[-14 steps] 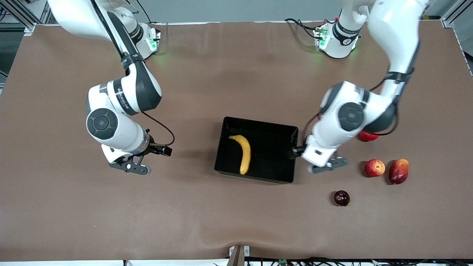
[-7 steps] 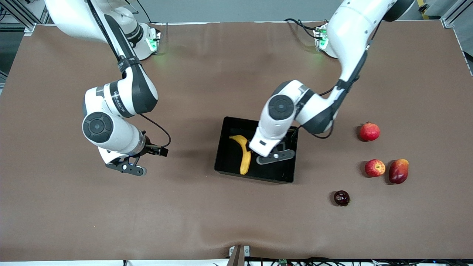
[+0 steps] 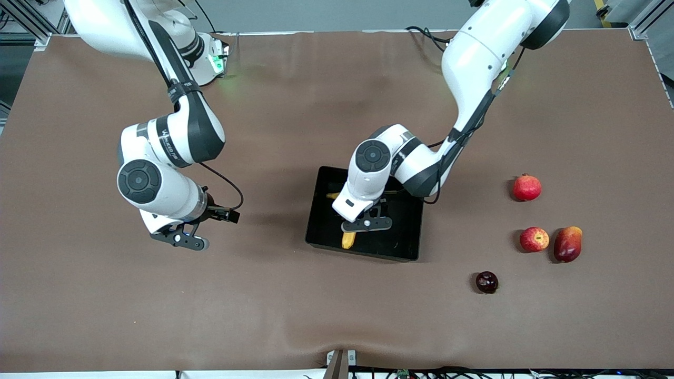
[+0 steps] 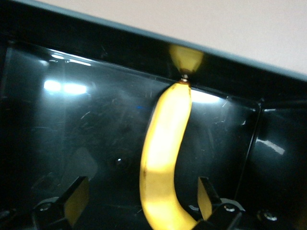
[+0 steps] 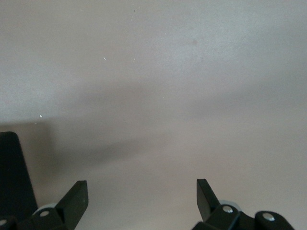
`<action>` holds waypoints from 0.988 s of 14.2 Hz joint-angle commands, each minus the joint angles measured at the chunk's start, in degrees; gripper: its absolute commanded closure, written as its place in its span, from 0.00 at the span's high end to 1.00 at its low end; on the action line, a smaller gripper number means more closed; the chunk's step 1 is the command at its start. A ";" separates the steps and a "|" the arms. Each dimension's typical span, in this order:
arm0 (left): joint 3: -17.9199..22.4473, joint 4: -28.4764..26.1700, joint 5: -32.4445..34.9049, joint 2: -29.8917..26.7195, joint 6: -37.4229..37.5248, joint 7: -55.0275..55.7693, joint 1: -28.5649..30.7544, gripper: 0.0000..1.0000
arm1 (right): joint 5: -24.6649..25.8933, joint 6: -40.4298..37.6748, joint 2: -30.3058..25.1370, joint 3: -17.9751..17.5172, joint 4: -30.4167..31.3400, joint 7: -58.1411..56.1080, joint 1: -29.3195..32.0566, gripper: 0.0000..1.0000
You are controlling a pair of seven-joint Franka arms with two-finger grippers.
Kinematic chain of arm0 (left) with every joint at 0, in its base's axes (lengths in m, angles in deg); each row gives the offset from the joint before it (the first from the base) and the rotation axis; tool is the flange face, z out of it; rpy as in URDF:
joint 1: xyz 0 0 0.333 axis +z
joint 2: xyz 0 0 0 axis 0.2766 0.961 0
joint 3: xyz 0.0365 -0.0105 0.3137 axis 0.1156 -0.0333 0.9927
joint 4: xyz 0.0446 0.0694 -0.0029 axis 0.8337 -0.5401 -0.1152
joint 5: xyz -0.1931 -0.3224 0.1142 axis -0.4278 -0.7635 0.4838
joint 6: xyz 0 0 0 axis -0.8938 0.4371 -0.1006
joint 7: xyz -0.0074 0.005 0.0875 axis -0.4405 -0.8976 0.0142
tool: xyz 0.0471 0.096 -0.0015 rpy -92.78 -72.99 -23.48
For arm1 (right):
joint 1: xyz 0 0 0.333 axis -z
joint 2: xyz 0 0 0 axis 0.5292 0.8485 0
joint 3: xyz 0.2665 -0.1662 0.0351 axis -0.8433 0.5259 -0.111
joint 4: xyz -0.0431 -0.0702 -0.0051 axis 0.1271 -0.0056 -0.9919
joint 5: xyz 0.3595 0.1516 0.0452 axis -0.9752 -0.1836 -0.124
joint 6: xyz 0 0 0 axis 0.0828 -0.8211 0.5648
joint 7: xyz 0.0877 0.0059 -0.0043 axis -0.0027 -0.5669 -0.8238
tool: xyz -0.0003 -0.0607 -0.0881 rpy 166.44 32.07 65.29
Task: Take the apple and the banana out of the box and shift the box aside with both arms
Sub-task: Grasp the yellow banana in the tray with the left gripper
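Note:
The black box (image 3: 406, 246) sits mid-table with the yellow banana (image 3: 347, 240) lying inside it; only the banana's ends show past the arm. My left gripper (image 3: 367, 225) hangs over the box, open, straddling the banana. In the left wrist view the banana (image 4: 163, 158) runs between the spread fingers (image 4: 76, 199) of the left gripper (image 4: 141, 194), with the glossy box wall (image 4: 96, 48) around it. The red apple (image 3: 534, 239) rests on the table toward the left arm's end. My right gripper (image 3: 179, 239) waits open over bare table, its jaws wide in the right wrist view (image 5: 141, 194).
A pomegranate (image 3: 526, 187) lies farther from the front camera than the apple. A red-yellow mango (image 3: 567, 243) sits beside the apple. A small dark fruit (image 3: 486, 282) lies nearer the front camera. The brown table (image 3: 295, 316) spreads around them.
My left arm swung from beside the box, near the apple, to over the box and now covers most of the banana. The right arm shifted only slightly.

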 commanded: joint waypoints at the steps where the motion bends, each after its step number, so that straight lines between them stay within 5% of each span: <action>1: 0.97 2.53 1.13 4.40 -5.25 -0.69 -1.71 1.00 | -0.14 -0.28 -0.39 -0.64 0.01 -0.64 0.83 1.00; 6: 7.91 2.97 1.04 7.05 -7.11 -2.44 -8.04 0.99 | -0.14 -0.37 -0.39 -0.64 0.01 -0.73 0.83 1.00; 7: 7.91 2.97 1.04 7.31 -7.11 -2.97 -8.05 0.83 | -0.14 -0.37 -0.48 -0.64 0.01 -0.73 0.74 1.00; 10: 7.82 2.97 0.86 7.23 -7.11 -2.01 -8.13 0.10 | -0.23 -0.72 -0.56 -0.64 0.01 -0.82 0.82 1.00; 11: 7.82 2.97 0.78 7.23 -7.03 -1.57 -8.13 0.00 | -0.14 -0.72 -0.48 -0.64 0.01 -1.16 0.83 1.00; 14: 7.82 2.97 0.86 6.27 -6.24 -1.57 -7.96 0.00 | -0.14 -0.72 -0.48 -0.64 0.01 -1.17 0.83 1.00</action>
